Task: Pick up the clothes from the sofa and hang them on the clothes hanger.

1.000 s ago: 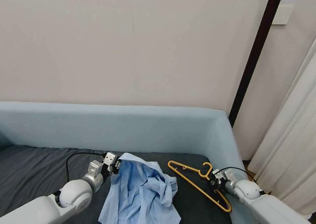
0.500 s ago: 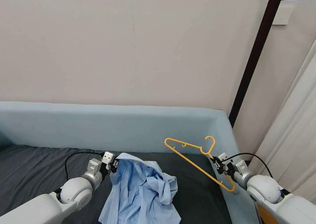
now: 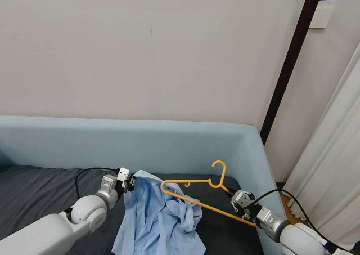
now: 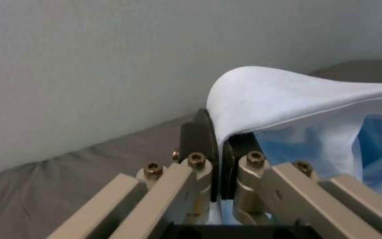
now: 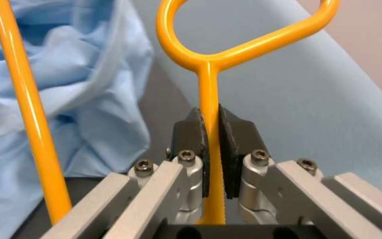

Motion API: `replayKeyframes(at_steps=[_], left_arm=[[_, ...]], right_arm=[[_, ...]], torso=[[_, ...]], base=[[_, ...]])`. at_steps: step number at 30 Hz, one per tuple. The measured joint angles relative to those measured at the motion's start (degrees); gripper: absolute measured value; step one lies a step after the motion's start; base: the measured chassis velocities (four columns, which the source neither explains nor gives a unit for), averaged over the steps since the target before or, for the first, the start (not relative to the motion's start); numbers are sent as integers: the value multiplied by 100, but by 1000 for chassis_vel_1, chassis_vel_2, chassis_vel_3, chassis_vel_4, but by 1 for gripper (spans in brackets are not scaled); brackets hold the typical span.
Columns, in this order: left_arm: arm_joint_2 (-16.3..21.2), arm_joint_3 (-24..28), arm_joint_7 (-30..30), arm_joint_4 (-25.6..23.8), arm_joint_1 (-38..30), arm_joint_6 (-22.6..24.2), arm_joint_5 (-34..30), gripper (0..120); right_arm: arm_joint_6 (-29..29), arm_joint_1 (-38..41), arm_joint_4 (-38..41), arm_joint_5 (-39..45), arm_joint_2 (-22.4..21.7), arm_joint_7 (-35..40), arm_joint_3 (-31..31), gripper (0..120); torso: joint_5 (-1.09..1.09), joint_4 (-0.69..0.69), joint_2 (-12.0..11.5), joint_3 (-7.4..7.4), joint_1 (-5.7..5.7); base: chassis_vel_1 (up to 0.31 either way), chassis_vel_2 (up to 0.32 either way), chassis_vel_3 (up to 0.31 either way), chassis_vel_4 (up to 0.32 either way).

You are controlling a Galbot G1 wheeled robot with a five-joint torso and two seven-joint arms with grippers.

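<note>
A light blue shirt [image 3: 160, 218] lies crumpled on the dark sofa seat [image 3: 39, 190]. My left gripper [image 3: 127, 183] is shut on the shirt's upper edge, and the pale fabric [image 4: 277, 94] drapes over its closed fingers [image 4: 204, 144]. An orange clothes hanger [image 3: 199, 196] is held up in the air, tilted, its left end over the shirt. My right gripper [image 3: 241, 203] is shut on the hanger; in the right wrist view the pads [image 5: 198, 139] clamp the orange stem [image 5: 209, 99] just below the hook.
The light blue sofa back [image 3: 140, 142] and right armrest [image 3: 253, 159] bound the seat. A dark vertical pole [image 3: 287, 69] stands at the right by the wall, with a white curtain [image 3: 332, 165] beyond. A black cable [image 3: 84, 176] loops by my left wrist.
The right gripper has swung the hanger leftward so its end is over the shirt, with the hook higher. My left gripper still holds the shirt's edge.
</note>
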Motion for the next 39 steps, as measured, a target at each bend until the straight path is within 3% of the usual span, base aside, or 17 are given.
replayKeyframes(at_steps=[8, 16, 21, 39], left_arm=[[-9, 32, -38, -129, 18, 49, -23, 0], [-130, 126, -165, -217, -134, 160, -118, 0], [-211, 211, -232, -286, -303, 257, -222, 0], [-317, 315, -486, -960, -318, 523, -471, 0]], right_arm=[[-289, 336, -74, -300, 152, 269, -677, 4], [-1426, 570, -118, -160, 529, 1065, -1003, 4], [-1787, 658, -149, -24, 756, 1382, -1081, 4], [-2143, 899, -352, 106, 1256, 1897, -1157, 4]], torso=[[0, -1, 0, 0, 0], [0, -2, 0, 0, 0], [0, -2, 0, 0, 0], [0, -1, 0, 1, 0]], base=[[0, 0, 0, 0], [0, 0, 0, 0], [0, 0, 0, 0], [0, 0, 0, 0]])
